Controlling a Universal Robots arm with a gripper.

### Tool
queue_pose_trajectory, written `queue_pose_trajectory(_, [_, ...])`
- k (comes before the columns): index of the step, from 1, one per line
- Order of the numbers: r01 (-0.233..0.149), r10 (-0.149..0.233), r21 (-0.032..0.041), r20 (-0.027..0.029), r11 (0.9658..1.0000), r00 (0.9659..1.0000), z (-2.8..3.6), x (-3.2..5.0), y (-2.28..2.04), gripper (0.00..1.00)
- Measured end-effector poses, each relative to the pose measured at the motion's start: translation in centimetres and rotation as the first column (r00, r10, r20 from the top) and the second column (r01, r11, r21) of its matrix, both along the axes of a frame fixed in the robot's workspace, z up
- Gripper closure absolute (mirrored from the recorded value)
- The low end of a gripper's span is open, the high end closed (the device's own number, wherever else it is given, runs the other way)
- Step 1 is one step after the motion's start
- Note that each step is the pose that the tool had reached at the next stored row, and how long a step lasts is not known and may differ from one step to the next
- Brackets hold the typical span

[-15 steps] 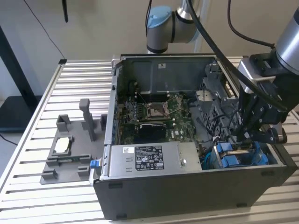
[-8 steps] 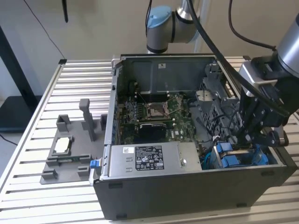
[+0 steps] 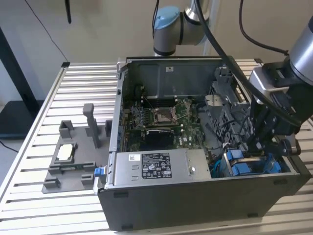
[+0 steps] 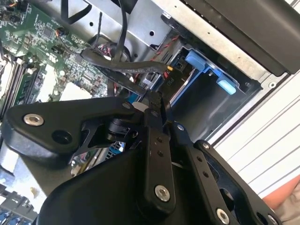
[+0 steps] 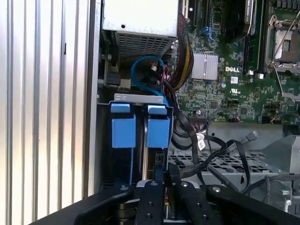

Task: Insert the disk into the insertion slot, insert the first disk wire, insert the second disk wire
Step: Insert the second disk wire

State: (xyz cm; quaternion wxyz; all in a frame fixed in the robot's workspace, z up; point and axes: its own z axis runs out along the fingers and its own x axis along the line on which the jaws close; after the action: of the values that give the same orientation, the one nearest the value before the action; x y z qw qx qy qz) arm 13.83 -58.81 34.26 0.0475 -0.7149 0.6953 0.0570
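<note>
In the exterior view, an open computer case (image 3: 195, 147) lies on a slatted metal worktop (image 3: 44, 98), with a grey fixture (image 3: 73, 156) beside it on the exterior view's left. The arm reaches into the case's corner at the exterior view's right, its gripper (image 3: 261, 144) low over the blue-edged insertion slot (image 3: 249, 164); the long silver box (image 3: 156, 166) sits along the near wall. In the second wrist view, the black fingers (image 4: 154, 140) stand pressed close together, with something pale at their tips that cannot be made out, near a bundle of black cables (image 4: 126, 65); the grey bay with blue tabs lies just beyond. In the first wrist view, the fingers (image 5: 152, 197) hover at the slot's mouth, where two blue bracket tabs (image 5: 140, 129) stand side by side, next to the green motherboard (image 5: 234, 70). The disk itself cannot be made out with certainty.
</note>
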Motion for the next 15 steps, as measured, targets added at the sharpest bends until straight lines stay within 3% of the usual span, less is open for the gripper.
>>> queue_pose_trajectory(6, [0.0, 0.0, 0.0056, 0.0, 1.0, 1.0, -0.13, 0.1, -0.01, 0.84])
queue_pose_trajectory(15, [0.0, 0.0, 0.0069, 0.0, 1.0, 1.0, -0.46, 0.12, -0.39, 0.84])
